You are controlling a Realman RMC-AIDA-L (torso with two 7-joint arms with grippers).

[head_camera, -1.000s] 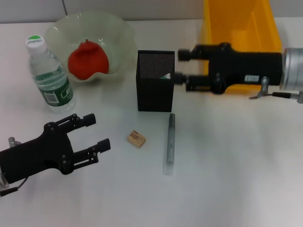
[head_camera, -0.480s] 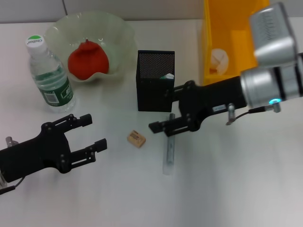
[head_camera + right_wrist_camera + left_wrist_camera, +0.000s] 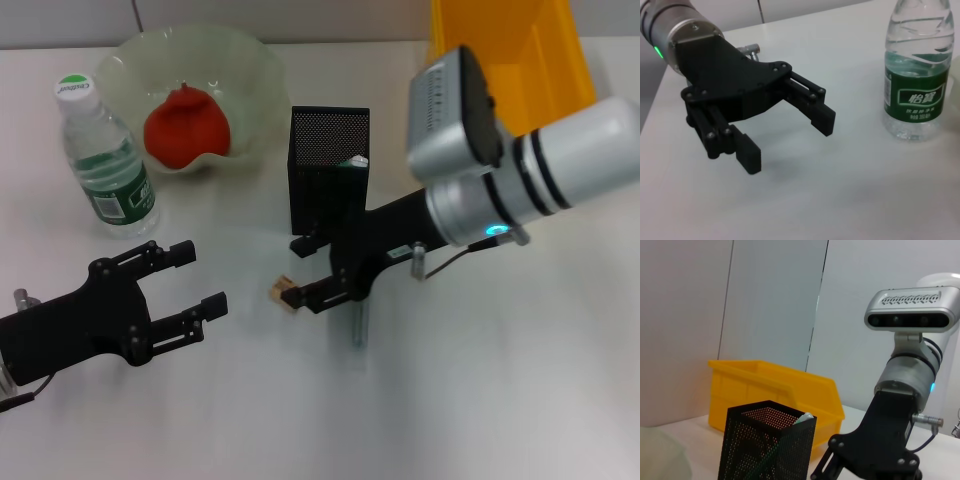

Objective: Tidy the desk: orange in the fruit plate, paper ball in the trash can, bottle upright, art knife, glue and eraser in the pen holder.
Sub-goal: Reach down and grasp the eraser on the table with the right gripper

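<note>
- In the head view our right gripper (image 3: pixel 300 270) sits low over the desk in front of the pen holder (image 3: pixel 329 170), fingers spread, pinching nothing.
- The eraser (image 3: pixel 283 292) lies just at the tips, toward 7 o'clock from the midpoint between the fingers. It touches or nearly touches the lower finger; we cannot tell which.
- The art knife (image 3: pixel 358 322) lies under the gripper body, toward 4 o'clock from the tips. Its long axis runs 12 to 6 o'clock, only its near end showing.
- We judge the eraser the thing in hand: the open fingers face it, and it needs a small shift toward 7 o'clock to come between them.
- Our left gripper (image 3: pixel 185 282) hovers at 9 o'clock from the eraser, fingers spread and empty, well apart from it; the right arm is nearer.
- Farther out, the bottle (image 3: pixel 105 165) stands upright at 10 o'clock, and the orange (image 3: pixel 186 125) sits in the fruit plate (image 3: pixel 245 60).
- The yellow bin (image 3: pixel 520 50) stands at 1 o'clock.
</note>
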